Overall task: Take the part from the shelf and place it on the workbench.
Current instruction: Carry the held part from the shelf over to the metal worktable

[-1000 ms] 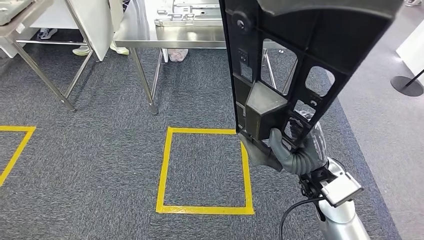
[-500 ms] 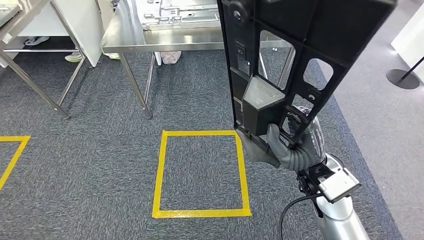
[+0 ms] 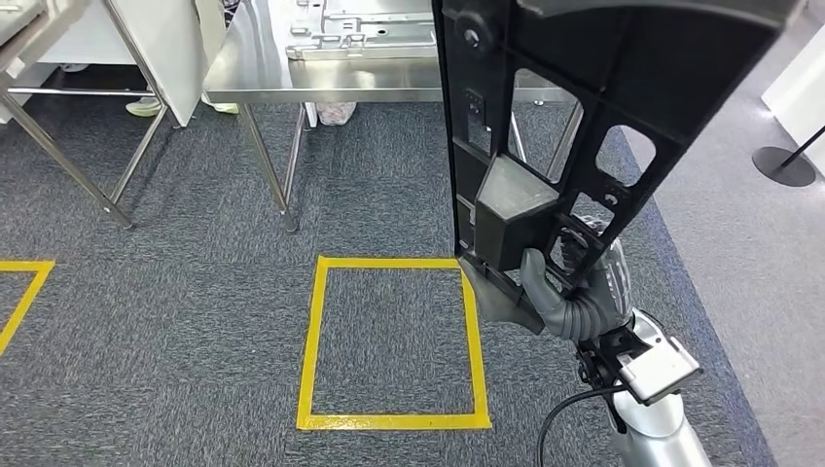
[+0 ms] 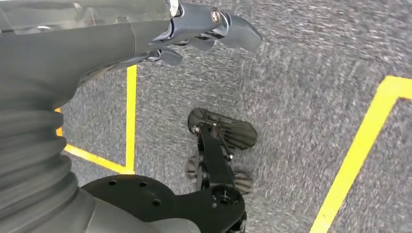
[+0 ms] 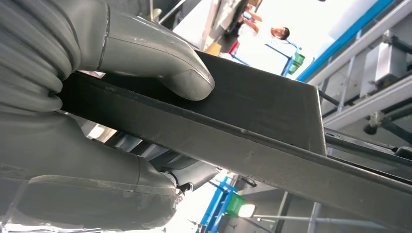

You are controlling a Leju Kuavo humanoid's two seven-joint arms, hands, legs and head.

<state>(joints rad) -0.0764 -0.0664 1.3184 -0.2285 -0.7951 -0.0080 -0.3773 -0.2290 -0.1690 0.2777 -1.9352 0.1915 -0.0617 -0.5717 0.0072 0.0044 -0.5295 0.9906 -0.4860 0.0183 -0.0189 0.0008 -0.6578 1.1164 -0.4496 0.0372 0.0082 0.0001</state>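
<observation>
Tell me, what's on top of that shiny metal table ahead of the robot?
Flat silver metal plates lie on the steel table. The black part held up by the right robot hand covers the table's right end.

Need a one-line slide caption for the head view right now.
Right robot hand holds the black part upright above grey carpet, steel workbench ahead.

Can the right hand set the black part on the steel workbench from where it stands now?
Probably not yet: the right hand holds the black part upright over carpet, and the steel workbench stands farther ahead, beyond the yellow square.
</observation>
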